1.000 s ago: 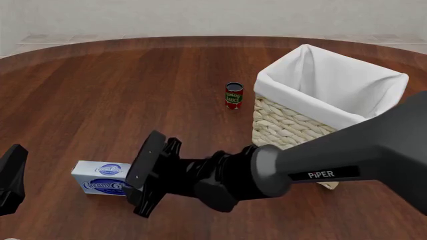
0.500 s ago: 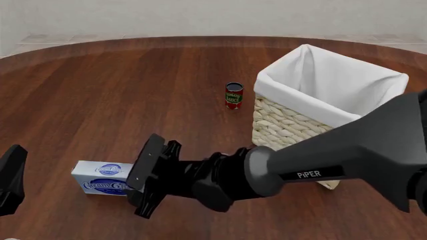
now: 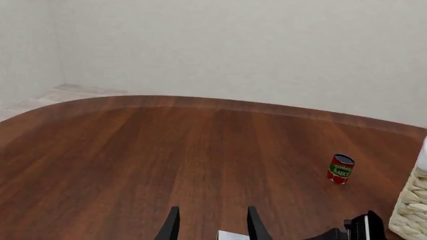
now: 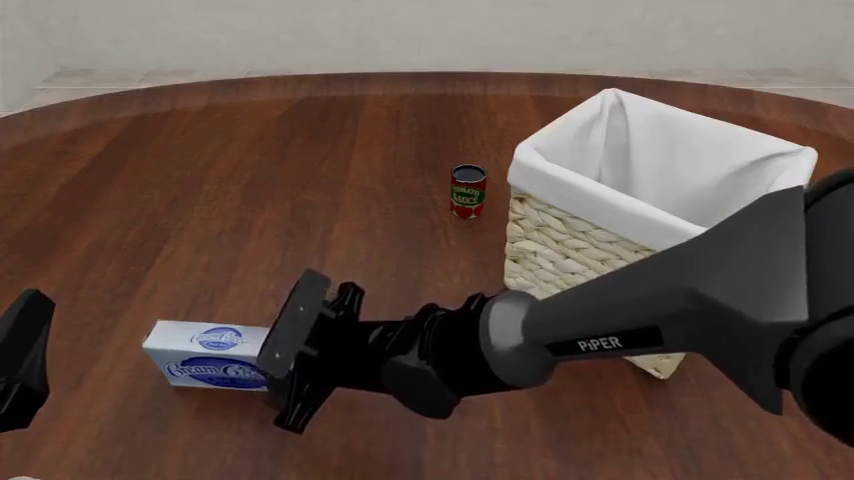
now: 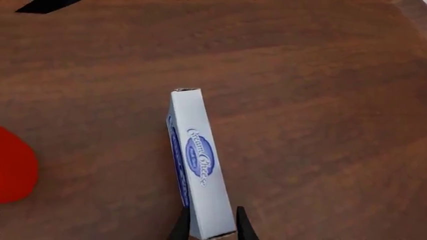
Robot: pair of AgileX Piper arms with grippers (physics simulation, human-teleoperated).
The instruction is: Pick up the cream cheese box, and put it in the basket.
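The cream cheese box (image 4: 203, 357), a light carton with a blue oval logo, lies on the table at the front left. My right gripper (image 5: 211, 226) has its two fingertips pressed against the two long sides of the box's (image 5: 198, 159) near end. In the front view the right wrist's flange (image 4: 299, 349) hides those fingers. The basket (image 4: 577, 252), woven with a white liner, stands at the right. My left gripper (image 3: 212, 227) is open, holds nothing, and hangs at the front left edge (image 4: 22, 358), apart from the box.
A small red-labelled can (image 4: 467, 191) stands upright just left of the basket and also shows in the left wrist view (image 3: 340, 168). A blurred red shape (image 5: 13, 165) sits at the edge of the right wrist view. The table's curved far edge (image 4: 400, 78) runs across the back.
My right arm has sunk a little and its gripper has edged slightly right. The box, can, basket and left arm have not moved.
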